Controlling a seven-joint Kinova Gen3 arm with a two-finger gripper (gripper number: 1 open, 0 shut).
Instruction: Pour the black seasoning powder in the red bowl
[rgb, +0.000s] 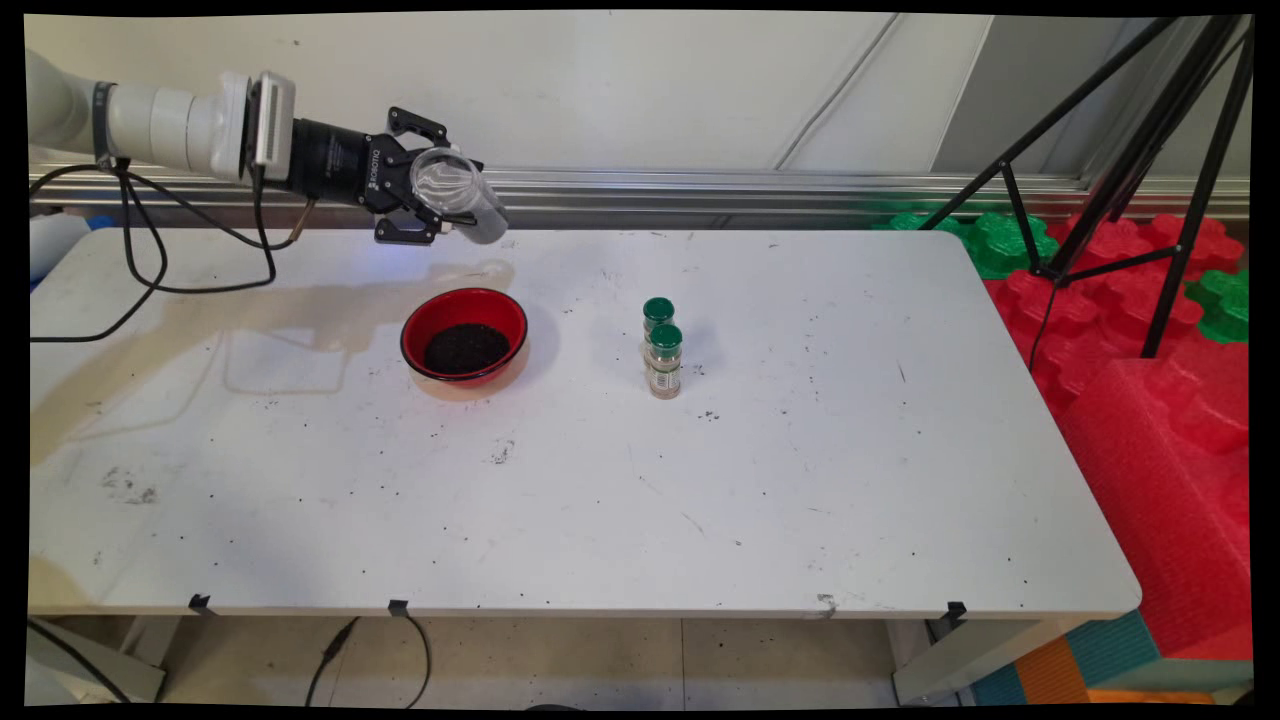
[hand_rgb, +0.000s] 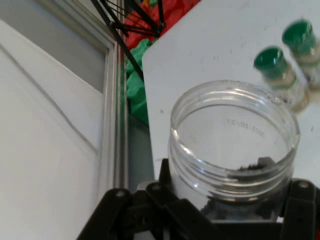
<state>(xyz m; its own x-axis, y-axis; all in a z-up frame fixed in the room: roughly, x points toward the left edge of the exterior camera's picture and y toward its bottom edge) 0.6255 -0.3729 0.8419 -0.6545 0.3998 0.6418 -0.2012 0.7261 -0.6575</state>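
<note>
My gripper (rgb: 432, 205) is shut on a clear plastic jar (rgb: 458, 194), held high over the table's back left part and tilted on its side. In the hand view the clear plastic jar (hand_rgb: 232, 150) shows its open mouth, with some dark grains inside toward the bottom. Below and slightly right of the gripper stands a red bowl (rgb: 464, 337) holding a heap of dark grains. Two small bottles with green caps (rgb: 662, 348) stand close together right of the bowl; the two bottles (hand_rgb: 287, 70) also appear at the upper right of the hand view.
Dark specks are scattered over the white table (rgb: 760, 480). Black cables (rgb: 150, 260) hang from the arm over the table's left end. A black tripod (rgb: 1130, 150) and red and green foam blocks (rgb: 1150, 330) stand beyond the right edge.
</note>
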